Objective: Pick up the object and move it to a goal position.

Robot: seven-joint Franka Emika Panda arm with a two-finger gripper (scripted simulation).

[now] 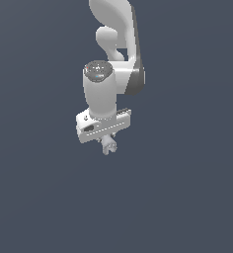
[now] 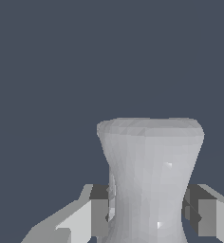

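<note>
tool clamped on object, fingers pressing both sides of narrowed waist; object hangs under arm, looks clear of tabletop; judged light, rigid, smooth-sided; waist best hold, flared ends should stop it slipping out; goal not visible

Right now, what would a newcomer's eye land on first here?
The white robot arm hanging down mid-frame in the exterior view against a plain dark grey-blue background. Next, the small pale grey-white spool-shaped object with a narrowed waist, filling the wrist view, clamped at its waist by the gripper fingers on either side.
</note>
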